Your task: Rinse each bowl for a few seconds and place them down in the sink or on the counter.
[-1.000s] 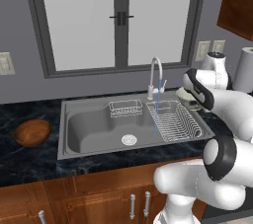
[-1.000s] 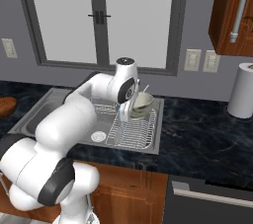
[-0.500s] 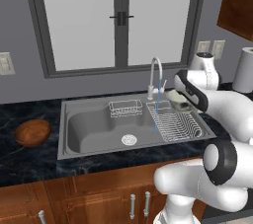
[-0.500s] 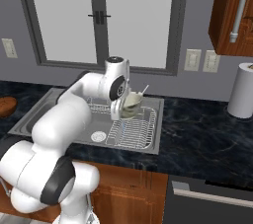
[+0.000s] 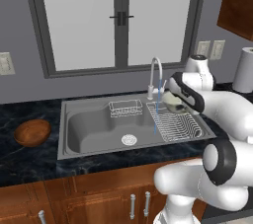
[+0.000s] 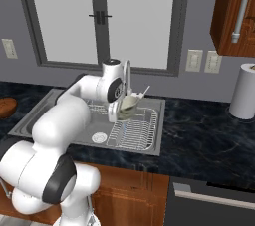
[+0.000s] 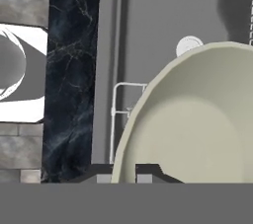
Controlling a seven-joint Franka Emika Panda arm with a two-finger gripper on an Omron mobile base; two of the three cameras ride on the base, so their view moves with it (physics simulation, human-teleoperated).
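**Operator:** So, what does the left base view give you?

**Describer:** You see a grey steel sink [image 5: 94, 129] set in a black veined counter [image 5: 29, 161]. A reddish-brown wooden bowl [image 5: 32, 132] sits on the counter, left of the basin and well apart from the arm. The gripper [image 5: 170, 100] holds a pale cream bowl [image 5: 174, 101] above the wire rack [image 5: 178, 125], just beside the curved faucet [image 5: 155, 75]. A thin blue stream of water falls from the spout in front of the bowl and down to the rack.

**Operator:** And the right base view?

**Describer:** You see the cream bowl [image 6: 128, 105] tilted, held over the rack [image 6: 132, 130] on the sink's right side, close beneath the faucet [image 6: 127, 73]. A white paper-towel roll [image 6: 244, 90] stands on the counter [image 6: 209, 135] far to the right.

**Operator:** The hand view?

**Describer:** You see the bowl's pale inside [image 7: 192, 134] up close, its rim pinched between the dark finger tips [image 7: 148, 171]; the gripper is closed tight on that rim. Behind it lie the sink floor, the round drain [image 7: 189, 45] and a strip of counter [image 7: 69, 70].
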